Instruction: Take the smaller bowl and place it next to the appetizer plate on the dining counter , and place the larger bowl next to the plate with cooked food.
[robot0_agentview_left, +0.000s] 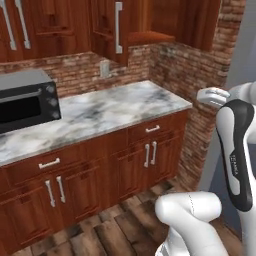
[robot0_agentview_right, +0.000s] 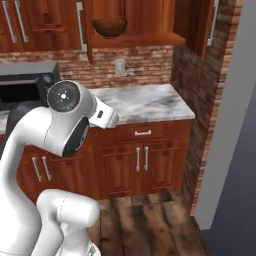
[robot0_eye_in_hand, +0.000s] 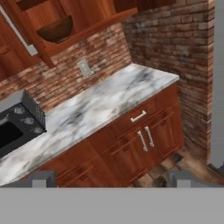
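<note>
The larger bowl (robot0_agentview_right: 109, 27), wide and dark brown, rests on an open cabinet shelf (robot0_agentview_right: 135, 40) above the wall counter; it also shows in the hand view, as the bowl (robot0_eye_in_hand: 56, 29) at the upper left. My gripper (robot0_eye_in_hand: 112, 178) is open, with nothing between its two grey fingertips (robot0_eye_in_hand: 42, 178). It hangs well short of the shelf and below the bowl, aimed at the counter and the lower cabinets. The smaller bowl, both plates and the dining counter are out of view.
A black microwave (robot0_agentview_left: 25, 102) stands on the marble wall counter (robot0_agentview_left: 110, 110) at the left. An open cabinet door (robot0_agentview_left: 117, 27) hangs beside the shelf. A brick wall (robot0_agentview_left: 200, 75) closes the counter's right end, with a grey wall (robot0_agentview_right: 235, 125) beyond it.
</note>
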